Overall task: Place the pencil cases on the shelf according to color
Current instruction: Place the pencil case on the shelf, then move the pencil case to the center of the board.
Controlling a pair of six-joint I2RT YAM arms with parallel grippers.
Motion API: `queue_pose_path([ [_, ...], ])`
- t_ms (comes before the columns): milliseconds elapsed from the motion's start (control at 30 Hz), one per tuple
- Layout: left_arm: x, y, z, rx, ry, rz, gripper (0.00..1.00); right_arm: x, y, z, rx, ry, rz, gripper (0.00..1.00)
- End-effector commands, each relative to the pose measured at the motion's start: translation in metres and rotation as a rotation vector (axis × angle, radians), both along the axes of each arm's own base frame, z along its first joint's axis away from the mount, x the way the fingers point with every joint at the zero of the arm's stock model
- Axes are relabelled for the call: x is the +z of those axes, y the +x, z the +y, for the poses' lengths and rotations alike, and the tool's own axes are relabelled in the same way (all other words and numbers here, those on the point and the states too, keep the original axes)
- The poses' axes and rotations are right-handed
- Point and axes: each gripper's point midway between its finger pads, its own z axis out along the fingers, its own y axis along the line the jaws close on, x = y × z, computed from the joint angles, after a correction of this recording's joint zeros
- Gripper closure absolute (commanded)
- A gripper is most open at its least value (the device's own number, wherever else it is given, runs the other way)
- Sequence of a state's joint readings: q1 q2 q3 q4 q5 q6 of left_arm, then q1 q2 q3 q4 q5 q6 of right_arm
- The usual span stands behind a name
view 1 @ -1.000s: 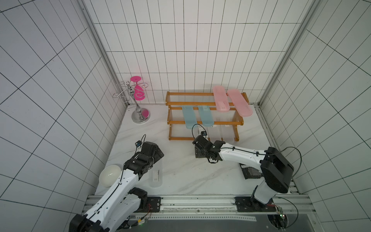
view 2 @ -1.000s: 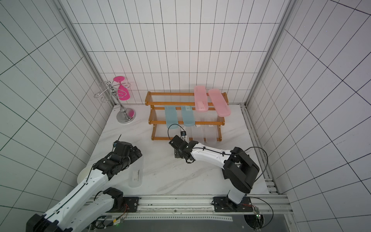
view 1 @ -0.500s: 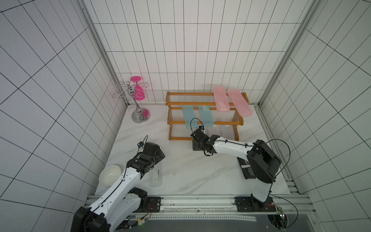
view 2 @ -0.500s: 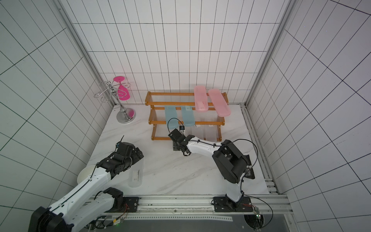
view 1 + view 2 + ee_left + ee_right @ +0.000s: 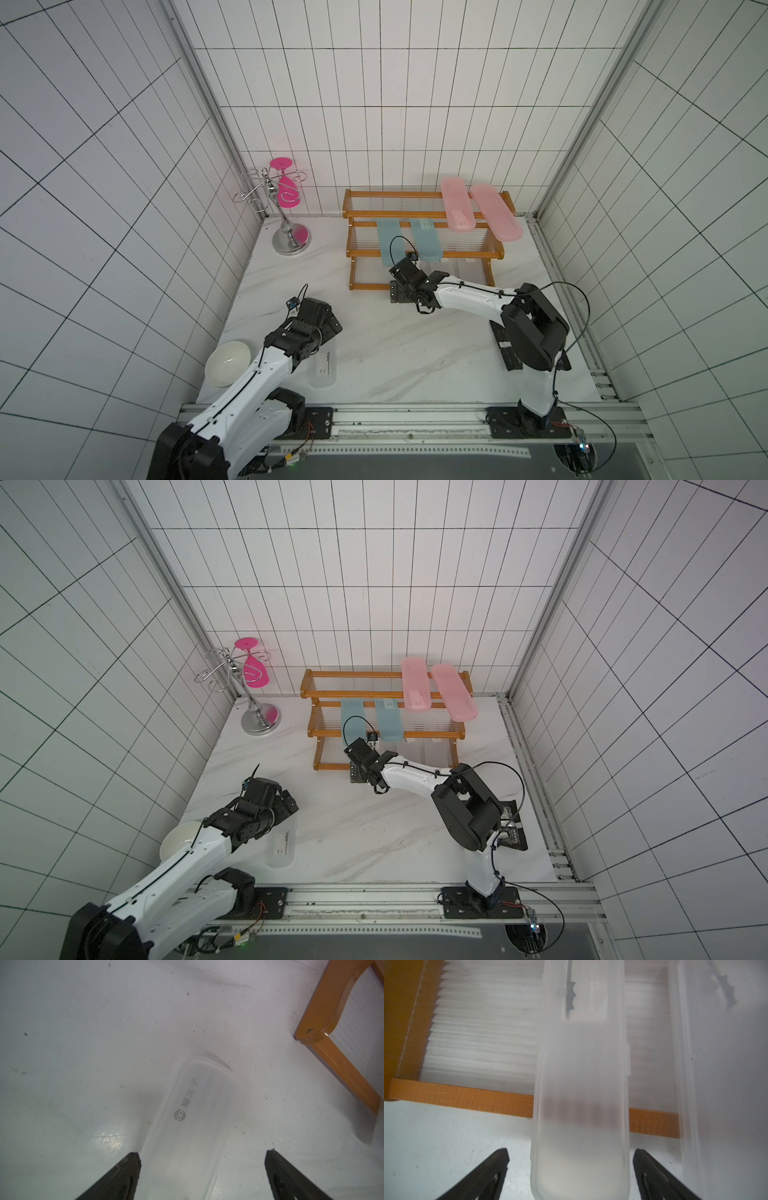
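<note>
Shelf: the three-step wooden shelf [image 5: 390, 193] stands at the back of the white table [image 5: 395, 353].
Top step: two pink pencil cases [image 5: 457, 208] [image 5: 496, 218] lie side by side at the right end. Their near ends hang past the front edge.
Middle step: two blue pencil cases [image 5: 390, 243] [image 5: 426, 241] lie side by side toward the left, also overhanging.
Bottom step: the right wrist view shows a clear pencil case [image 5: 581, 1084] lying across the front edge, its rounded end out over the table. A second clear case [image 5: 726, 1084] lies just beside it.
Right claw: the right claw [image 5: 570, 1150] is spread wide at the foot of the shelf. One finger stands on each side of that case's near end, and it grips nothing.
Left claw: the left claw [image 5: 202, 1153] gapes low over a third clear case [image 5: 193, 1115], which lies flat on the table at front left. One finger is close by the case's edge, the other well clear, and nothing is held.
Elsewhere: a white bowl [image 5: 227, 362] sits at the table's left edge. A chrome stand [image 5: 291, 243] carrying a pink glass [image 5: 286, 195] stands in the back left corner. A black packet [image 5: 505, 353] lies partly under the right arm [image 5: 532, 328].
</note>
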State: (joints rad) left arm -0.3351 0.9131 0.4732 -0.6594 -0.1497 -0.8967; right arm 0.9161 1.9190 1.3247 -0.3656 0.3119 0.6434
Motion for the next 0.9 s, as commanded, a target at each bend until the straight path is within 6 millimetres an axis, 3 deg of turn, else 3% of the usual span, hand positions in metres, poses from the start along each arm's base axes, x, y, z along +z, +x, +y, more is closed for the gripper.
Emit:
queue_pose_path([
  [0,-0.004,-0.008,0.004,-0.007,0.022,0.018,0.02,0.023,-0.003,-0.005,-0.042,-0.020,-0.022,0.01],
  [67,-0.007,-0.014,0.014,0.037,0.056,0.043,0.02,0.040,-0.012,-0.006,-0.055,-0.043,-0.035,0.01],
  [200,-0.010,-0.012,0.007,0.035,0.011,0.036,0.02,0.060,-0.037,-0.013,-0.073,-0.048,-0.062,0.01],
  [367,-0.012,-0.015,0.000,0.009,-0.005,0.087,0.02,0.052,-0.067,-0.027,-0.082,-0.017,-0.037,0.01],
  [633,-0.015,-0.023,-0.001,0.006,-0.020,0.116,0.02,0.055,-0.122,-0.045,-0.042,-0.003,-0.047,0.01],
  [867,-0.025,-0.018,-0.027,-0.013,-0.075,0.136,0.02,0.053,-0.158,-0.056,0.035,0.002,-0.053,0.01],
])
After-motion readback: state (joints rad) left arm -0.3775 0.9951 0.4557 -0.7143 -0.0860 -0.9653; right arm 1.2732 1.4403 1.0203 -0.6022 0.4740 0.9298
